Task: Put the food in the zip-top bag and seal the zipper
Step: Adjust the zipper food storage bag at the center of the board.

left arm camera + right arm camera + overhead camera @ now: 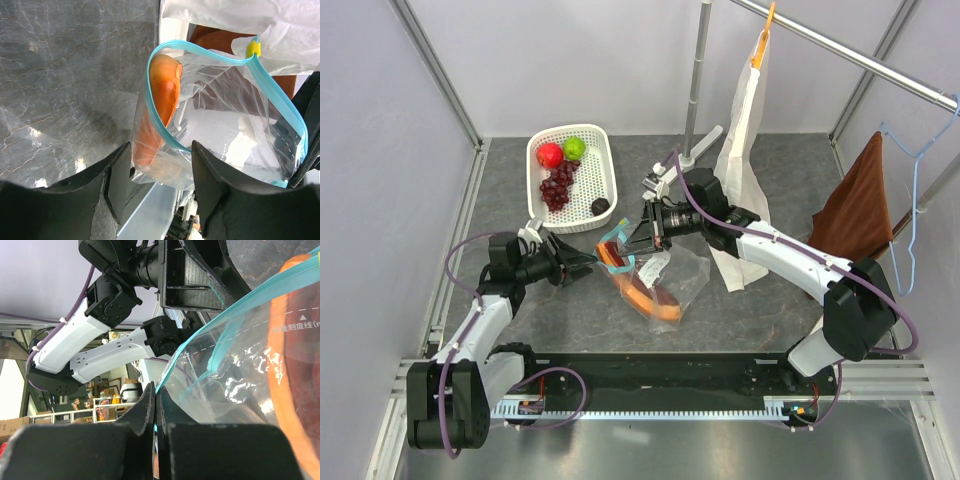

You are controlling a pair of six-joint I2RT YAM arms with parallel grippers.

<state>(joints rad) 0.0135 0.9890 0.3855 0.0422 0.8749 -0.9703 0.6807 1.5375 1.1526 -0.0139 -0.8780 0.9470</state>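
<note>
Black fingers (117, 175) of the left gripper (161, 150) fill the foreground of the left wrist view, spread apart and holding nothing. The open mouth of the zip-top bag (225, 125) lies just beyond their tips, its teal zipper (155, 125) curving across the gap between them; whether it touches either finger cannot be told. A yellow slider (253, 48) sits at the far end of the strip. The papaya slice (162, 100) lies inside the bag, against the mouth edge.

In the right wrist view the fingers (145, 405) of the right gripper (156, 390) are pressed together, pinching the bag (235, 390) at its teal zipper (240, 300), with the papaya slice (280, 365) to the right behind the plastic.

From above, the left gripper (582, 265) and right gripper (632, 240) flank the bag's mouth, and the bag (665, 275) rests on the grey worktop (770, 310). The white basket (605, 170) behind holds the apple (550, 154), green fruit (575, 148), grapes (557, 187) and dark ball (601, 206), well apart from both grippers.
</note>
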